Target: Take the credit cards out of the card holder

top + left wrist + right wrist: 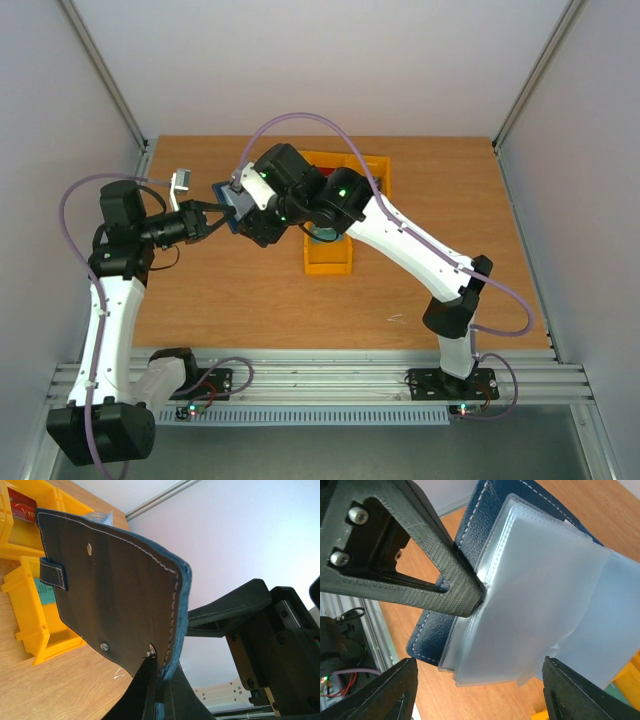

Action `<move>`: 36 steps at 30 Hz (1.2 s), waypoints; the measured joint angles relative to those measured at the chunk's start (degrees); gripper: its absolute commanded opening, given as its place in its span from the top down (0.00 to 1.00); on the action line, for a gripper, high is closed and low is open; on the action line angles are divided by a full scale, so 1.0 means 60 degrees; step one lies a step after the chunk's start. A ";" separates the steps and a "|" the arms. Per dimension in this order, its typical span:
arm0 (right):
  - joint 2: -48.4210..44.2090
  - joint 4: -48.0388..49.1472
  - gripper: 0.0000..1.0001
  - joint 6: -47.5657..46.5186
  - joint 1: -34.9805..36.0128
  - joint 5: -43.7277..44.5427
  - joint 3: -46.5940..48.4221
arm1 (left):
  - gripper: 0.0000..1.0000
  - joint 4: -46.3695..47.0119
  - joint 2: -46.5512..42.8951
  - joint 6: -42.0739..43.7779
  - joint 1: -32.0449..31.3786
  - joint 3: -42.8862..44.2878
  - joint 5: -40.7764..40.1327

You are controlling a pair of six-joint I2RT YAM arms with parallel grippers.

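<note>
The card holder (115, 595) hangs upright above the table, dark navy outside with a closing tab on its left edge. My left gripper (160, 669) is shut on its lower edge. In the right wrist view the holder is spread open, showing frosted clear sleeves (540, 595), and I cannot tell whether any card is inside them. My right gripper (480, 694) stands open, its two fingers on either side of the sleeves' lower edge and not touching them. A red card (22, 509) with white lettering lies in a yellow bin.
Three yellow bins (328, 262) stand on the wooden table just right of the held holder, under the right arm. The nearest bin (30, 630) holds something teal. In the top view both grippers meet at the table's back left, close together.
</note>
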 measured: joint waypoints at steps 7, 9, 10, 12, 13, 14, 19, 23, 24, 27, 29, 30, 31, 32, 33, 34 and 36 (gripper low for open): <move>0.0178 -0.0157 0.36 0.0084 0.0000 0.0277 0.0186 | 1.00 0.0000 0.0000 -0.0004 0.0000 0.0000 0.0004; 0.0248 -0.0219 0.38 0.0095 0.0000 0.0328 0.0288 | 1.00 0.0007 0.0000 -0.0022 0.0000 -0.0004 0.0011; 0.0295 -0.0229 0.39 0.0109 0.0000 0.0404 0.0353 | 1.00 0.0007 0.0000 -0.0040 0.0000 -0.0004 0.0015; 0.0393 -0.0310 0.43 0.0135 0.0000 0.0670 0.0492 | 1.00 0.0011 0.0000 -0.0080 0.0000 -0.0004 0.0018; 0.0430 -0.0350 0.44 0.0142 0.0000 0.0816 0.0532 | 1.00 0.0011 0.0000 -0.0091 0.0000 -0.0007 0.0018; 0.0448 -0.0404 0.46 0.0153 0.0000 0.0922 0.0565 | 1.00 0.0018 0.0000 -0.0102 0.0000 -0.0015 0.0011; 0.0463 -0.0623 0.47 0.0215 0.0036 0.1468 0.0616 | 1.00 0.0025 0.0000 -0.0117 0.0033 -0.0073 0.0000; 0.0463 -0.0674 0.45 0.0233 0.0040 0.1552 0.0619 | 1.00 0.0036 0.0000 -0.0164 0.0044 -0.0073 0.0004; 0.0463 -0.0681 0.45 0.0244 0.0040 0.1526 0.0623 | 1.00 0.0036 0.0000 -0.0175 0.0044 -0.0073 0.0004; 0.0484 -0.0670 0.50 0.0284 0.0040 0.1337 0.0627 | 1.00 0.0044 0.0000 -0.0178 0.0044 -0.0073 0.0015; 0.0543 -0.0627 0.51 0.0328 0.0036 0.1191 0.0627 | 1.00 0.0047 0.0000 -0.0175 0.0044 -0.0073 0.0011; 0.0579 -0.0601 0.50 0.0350 0.0036 0.1075 0.0627 | 1.00 0.0047 0.0000 -0.0175 0.0044 -0.0073 0.0011; 0.0612 -0.0590 0.49 0.0372 0.0036 0.0940 0.0627 | 1.00 0.0044 0.0000 -0.0171 0.0044 -0.0073 0.0011; 0.0634 -0.0583 0.48 0.0375 0.0036 0.0816 0.0627 | 1.00 0.0044 0.0000 -0.0160 0.0044 -0.0073 0.0022; 0.0659 -0.0561 0.46 0.0379 0.0036 0.0663 0.0627 | 1.00 0.0033 0.0000 -0.0135 0.0044 -0.0073 0.0026; 0.0663 -0.0543 0.45 0.0390 0.0036 0.0503 0.0627 | 1.00 0.0025 0.0000 -0.0095 0.0051 -0.0073 0.0029; 0.0667 -0.0495 0.45 0.0415 -0.0011 0.0244 0.0627 | 1.00 0.0025 0.0000 -0.0007 0.0055 -0.0073 0.0073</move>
